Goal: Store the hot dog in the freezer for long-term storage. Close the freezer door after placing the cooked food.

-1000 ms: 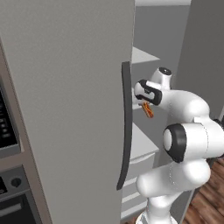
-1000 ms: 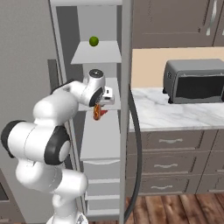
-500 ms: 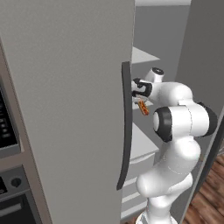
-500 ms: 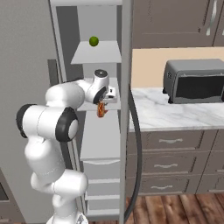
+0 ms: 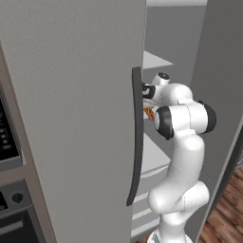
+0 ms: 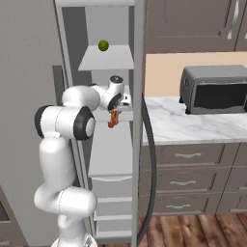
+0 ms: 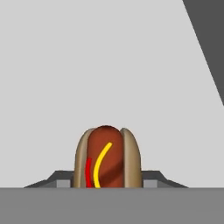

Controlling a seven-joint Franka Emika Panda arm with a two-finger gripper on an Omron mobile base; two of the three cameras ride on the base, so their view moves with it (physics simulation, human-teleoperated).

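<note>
The two-finger gripper (image 6: 115, 114) reaches into the open compartment of the tall matte grey freezer (image 6: 72, 58), and its jaws are clamped on the small orange-brown hot dog (image 7: 108, 157) with the brown sausage and a red and a yellow stripe, which hangs just below the hand and shows end-on between the dark finger tips in the hand view. The step in hand looks like the placing: a white inner shelf (image 6: 112, 157) lies below the gripper and a small green round fruit (image 6: 103, 45) sits on the shelf above it. Next, I judge, the hand must lower the bun to the shelf below, part the jaws and pull back clear. The tall narrow grey freezer door (image 5: 223, 109) stands open at the arm's right, not yet shut.
</note>
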